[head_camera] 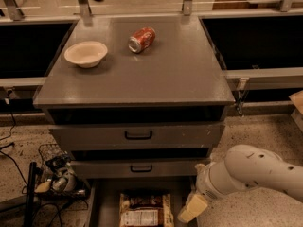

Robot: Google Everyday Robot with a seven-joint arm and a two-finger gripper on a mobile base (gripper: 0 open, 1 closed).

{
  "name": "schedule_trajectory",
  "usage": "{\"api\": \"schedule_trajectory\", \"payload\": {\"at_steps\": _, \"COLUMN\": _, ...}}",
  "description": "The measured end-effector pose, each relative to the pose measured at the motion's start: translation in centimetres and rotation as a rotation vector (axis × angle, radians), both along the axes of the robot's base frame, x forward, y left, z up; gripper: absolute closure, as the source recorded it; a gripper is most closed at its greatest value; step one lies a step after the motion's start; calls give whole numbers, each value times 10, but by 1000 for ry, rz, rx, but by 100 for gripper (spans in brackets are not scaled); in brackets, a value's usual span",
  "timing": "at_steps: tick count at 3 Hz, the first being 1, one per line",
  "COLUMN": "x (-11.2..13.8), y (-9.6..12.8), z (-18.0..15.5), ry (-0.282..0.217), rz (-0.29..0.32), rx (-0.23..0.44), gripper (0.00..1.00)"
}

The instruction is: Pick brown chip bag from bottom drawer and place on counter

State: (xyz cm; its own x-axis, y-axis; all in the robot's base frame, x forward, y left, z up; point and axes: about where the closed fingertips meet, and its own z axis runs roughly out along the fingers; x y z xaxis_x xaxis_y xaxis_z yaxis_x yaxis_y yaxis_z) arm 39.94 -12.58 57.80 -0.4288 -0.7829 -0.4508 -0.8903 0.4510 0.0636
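The brown chip bag (146, 210) lies flat on the floor of the open bottom drawer (106, 207), at the bottom centre of the camera view, label side up. My gripper (191, 208) hangs at the end of the white arm, just right of the bag and above the drawer's right side, apart from the bag. Only one cream finger shows. The counter (156, 74) is the grey top of the cabinet above.
A red soda can (141, 39) lies on its side on the counter, beside a cream bowl (85, 54). Two upper drawers with black handles (138, 135) are pulled out slightly. A wire basket with clutter and cables (56, 176) sits on the floor at left.
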Motion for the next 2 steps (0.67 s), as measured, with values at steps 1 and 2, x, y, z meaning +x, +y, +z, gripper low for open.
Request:
{"api": "schedule_trajectory", "payload": {"at_steps": 1, "x": 7, "y": 16, "z": -36, "ry": 35, "rz": 7, "rx": 46, "gripper": 0}}
{"api": "schedule_trajectory", "payload": {"at_steps": 2, "x": 12, "y": 38, "z": -73, "ry": 84, "rz": 30, "rx": 68, "gripper": 0}}
